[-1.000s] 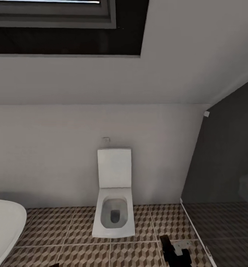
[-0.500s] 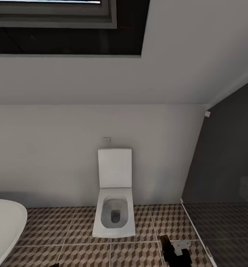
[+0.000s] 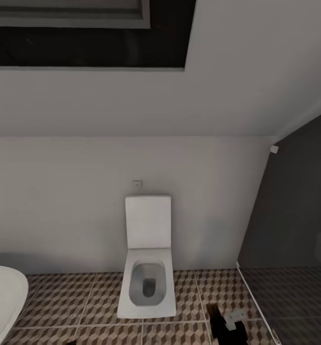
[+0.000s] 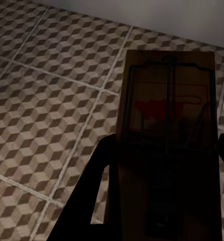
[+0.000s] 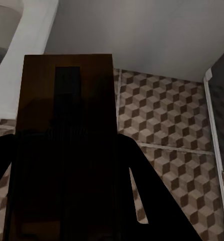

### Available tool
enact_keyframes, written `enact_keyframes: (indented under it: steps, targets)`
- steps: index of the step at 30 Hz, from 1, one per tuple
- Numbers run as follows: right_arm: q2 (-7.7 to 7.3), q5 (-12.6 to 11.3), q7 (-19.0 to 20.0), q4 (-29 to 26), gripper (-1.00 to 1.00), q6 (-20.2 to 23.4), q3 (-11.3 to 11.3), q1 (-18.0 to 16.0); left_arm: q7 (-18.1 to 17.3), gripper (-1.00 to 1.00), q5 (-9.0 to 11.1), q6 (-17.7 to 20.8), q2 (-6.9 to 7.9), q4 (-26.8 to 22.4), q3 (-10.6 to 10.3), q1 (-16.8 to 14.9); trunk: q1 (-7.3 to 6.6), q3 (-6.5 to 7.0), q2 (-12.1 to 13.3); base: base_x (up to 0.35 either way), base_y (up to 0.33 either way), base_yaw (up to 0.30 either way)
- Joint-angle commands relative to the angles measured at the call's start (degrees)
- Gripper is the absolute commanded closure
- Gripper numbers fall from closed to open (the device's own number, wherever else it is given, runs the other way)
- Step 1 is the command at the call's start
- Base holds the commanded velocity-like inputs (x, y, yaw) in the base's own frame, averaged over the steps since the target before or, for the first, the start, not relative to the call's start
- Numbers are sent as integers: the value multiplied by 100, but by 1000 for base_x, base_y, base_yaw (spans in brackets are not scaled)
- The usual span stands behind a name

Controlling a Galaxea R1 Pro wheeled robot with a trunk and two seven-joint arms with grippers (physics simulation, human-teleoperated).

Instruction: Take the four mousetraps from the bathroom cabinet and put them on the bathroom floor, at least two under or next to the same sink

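In the left wrist view a tan-brown mousetrap (image 4: 167, 115) with dark wire and a red mark sits between my dark fingers (image 4: 92, 191), and the left gripper (image 4: 162, 170) is shut on it above the cube-patterned bathroom floor (image 4: 41, 100). The right wrist view has a second mousetrap (image 5: 67, 130), a brown board with a dark strip. My right gripper (image 5: 67, 181) is shut on it over the same bathroom floor (image 5: 162, 120). In the head view the right gripper (image 3: 225, 328) is low at the bottom right. The cabinet is out of view.
A white toilet (image 3: 148, 268) stands against the pale wall straight ahead, and it also appears in the right wrist view as the toilet (image 5: 16, 75). A white rounded basin or tub edge (image 3: 2, 297) is at the lower left. A dark glass shower partition (image 3: 294, 230) closes the right side.
The head view has shifted slightly, so the window frame sits higher and the toilet lower; that is the camera moving. The right gripper keeps its place at the bottom right.
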Motion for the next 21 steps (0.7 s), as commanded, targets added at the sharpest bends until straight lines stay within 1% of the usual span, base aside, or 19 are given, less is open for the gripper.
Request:
enact_keyframes:
  steps: [1,6,8,11,13,16,17,21]
  targets:
    - [3,-16,-16,23,100,-32,48,-11,51,100,-43,-20,-2,15,-31,-8,5,-10,-8,324,0,0]
    - [3,-11,-16,22,100,-31,48,-11,54,100,-38,-20,4,9,-28,-8,5,-10,-8,326,0,0]
    - [3,-10,-17,22,100,-32,48,-11,54,100,-38,-20,25,5,-17,-8,5,-10,-8,327,0,0]
    - [3,-8,-22,16,100,-32,41,-11,124,100,-29,-23,96,-5,-4,-8,5,-10,-8,282,0,0]
    - [3,-7,-24,12,100,-35,39,-11,219,100,-50,-30,75,-9,-15,-8,5,-10,-8,103,0,0]
    - [3,-7,-25,9,100,-37,45,-11,255,100,-61,-65,76,-10,-4,-8,5,-10,-8,32,0,0]
    - [3,-5,-25,6,100,-33,47,-11,280,100,-53,-61,129,-10,26,-8,5,-10,-8,9,0,0]
    - [1,0,-25,-7,100,-30,43,-11,345,100,-34,-49,180,-12,47,-8,5,-10,-8,4,0,0]
